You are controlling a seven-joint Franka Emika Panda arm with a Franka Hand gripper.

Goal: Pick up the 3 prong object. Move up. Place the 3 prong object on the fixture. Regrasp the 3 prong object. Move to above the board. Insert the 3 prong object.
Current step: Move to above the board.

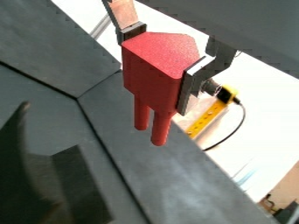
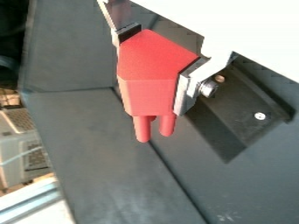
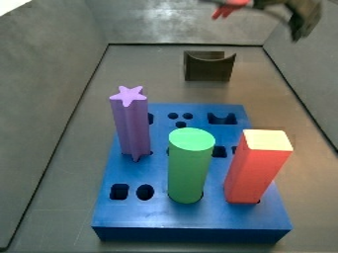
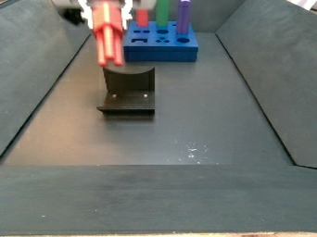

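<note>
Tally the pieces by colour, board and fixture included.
Red: 2, the 3 prong object held in the gripper, raised above the floor, and the block peg
Purple: 1, star peg
Green: 1, cylinder peg
Blue: 1, board
Dark: 1, fixture
Total: 6

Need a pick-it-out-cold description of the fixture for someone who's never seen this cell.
Start at the blue board with its tall pegs. On the dark floor just beyond it stands the fixture, a small dark olive-grey block. Its U-shaped notch marks it; the gripper holds the red 3 prong object above it.
</note>
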